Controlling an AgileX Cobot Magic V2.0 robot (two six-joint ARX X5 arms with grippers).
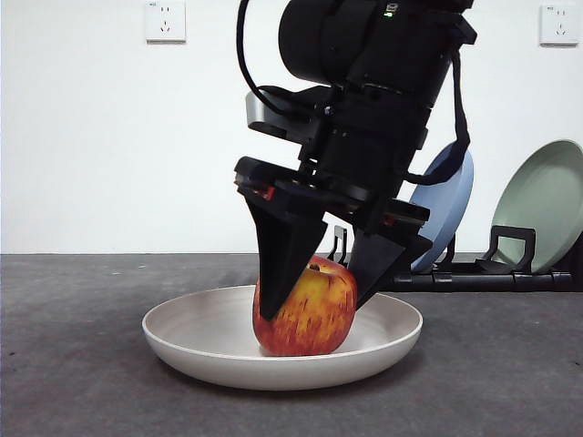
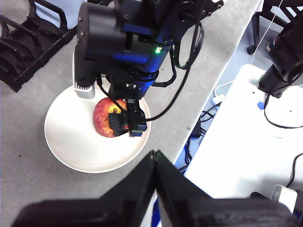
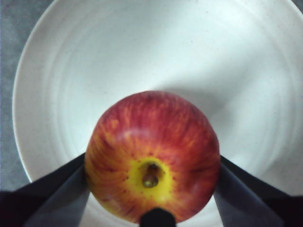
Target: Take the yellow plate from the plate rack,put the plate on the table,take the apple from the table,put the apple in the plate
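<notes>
The right gripper (image 1: 317, 305) has its black jaws clamped either side of the streaky red-and-yellow apple (image 1: 305, 309), which sits in the cream matte plate (image 1: 214, 350) on the grey bench (image 1: 73, 382), seemingly being set down; the left gripper (image 2: 155, 163), jaws closed, waits aside

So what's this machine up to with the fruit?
The right gripper has its two black jaws closed around a red-and-yellow streaked apple, which sits inside the wide cream matte plate on the dark grey table. The left gripper waits off to the side, shut and holding nothing. Blue and pale green plates remain in the black rack.
</notes>
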